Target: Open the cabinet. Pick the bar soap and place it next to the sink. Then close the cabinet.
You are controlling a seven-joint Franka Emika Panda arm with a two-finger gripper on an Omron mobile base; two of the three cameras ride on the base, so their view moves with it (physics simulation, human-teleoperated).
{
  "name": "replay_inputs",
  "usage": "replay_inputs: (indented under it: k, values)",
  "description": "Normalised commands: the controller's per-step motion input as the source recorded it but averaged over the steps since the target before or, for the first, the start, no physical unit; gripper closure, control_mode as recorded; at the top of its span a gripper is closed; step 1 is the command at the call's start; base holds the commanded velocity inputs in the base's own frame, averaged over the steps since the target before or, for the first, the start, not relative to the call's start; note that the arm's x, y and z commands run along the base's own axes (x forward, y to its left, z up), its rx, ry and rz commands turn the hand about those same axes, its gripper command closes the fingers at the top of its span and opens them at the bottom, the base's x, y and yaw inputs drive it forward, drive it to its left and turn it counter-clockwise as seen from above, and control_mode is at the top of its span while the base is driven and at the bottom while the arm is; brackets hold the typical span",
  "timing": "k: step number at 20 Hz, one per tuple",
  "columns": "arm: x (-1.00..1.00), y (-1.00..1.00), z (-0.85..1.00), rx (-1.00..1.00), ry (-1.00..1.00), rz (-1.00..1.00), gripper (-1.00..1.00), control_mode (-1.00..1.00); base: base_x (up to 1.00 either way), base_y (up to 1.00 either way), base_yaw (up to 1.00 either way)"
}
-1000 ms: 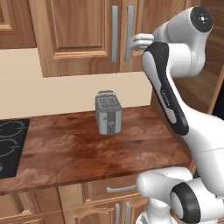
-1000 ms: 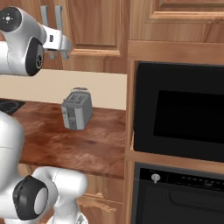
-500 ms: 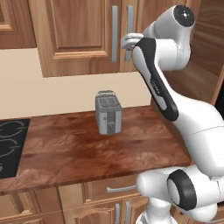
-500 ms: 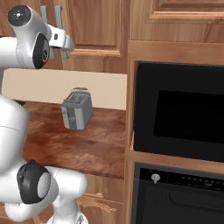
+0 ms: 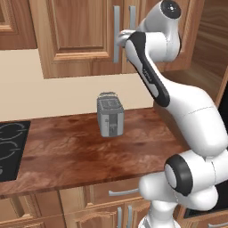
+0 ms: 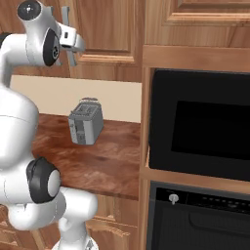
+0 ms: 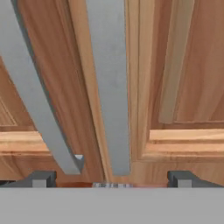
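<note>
1. Grey bar handles filled the hand view: the gripper (image 7: 111,177) stood fully spread and held nothing, its two tips on either side of the right door's handle (image 7: 109,83), close to the cabinet (image 5: 80,35).
2. The step in hand looked like taking that handle; a good grip would have centred the bar between the tips before closing, then pulled along the door's swing, not straight out.
3. Both doors were shut, so the bar soap, presumably inside the cabinet, could not be seen.
4. The left door's handle (image 7: 37,92) ran just beside the target bar, leaving little room on that side.
5. Below the cabinet, the toaster (image 5: 110,114) stood on the counter (image 5: 67,151), well apart from the arm; the oven (image 6: 200,122) closed off the counter's right end.
</note>
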Motion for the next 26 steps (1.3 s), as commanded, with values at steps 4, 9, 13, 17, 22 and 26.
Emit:
replay_inputs:
  k: [4, 9, 13, 17, 22, 26]
  values:
    - [0.60, 0.00, -0.16, -0.01, 0.00, 0.00, -1.00, -1.00, 0.00, 0.00, 0.00]
    - [0.46, 0.00, -0.06, 0.00, 0.00, 0.00, -1.00, -1.00, 0.00, 0.00, 0.00]
    - [0.41, 0.00, -0.08, 0.00, 0.00, 0.00, -1.00, -1.00, 0.00, 0.00, 0.00]
    - [0.44, 0.00, -0.15, 0.00, -0.01, 0.00, -1.00, -1.00, 0.00, 0.00, 0.00]
    - [0.31, 0.00, -0.37, 0.00, -0.15, 0.00, -1.00, -1.00, 0.00, 0.00, 0.00]
    - [0.32, 0.00, -0.46, 0.00, -0.26, 0.00, -1.00, -1.00, 0.00, 0.00, 0.00]
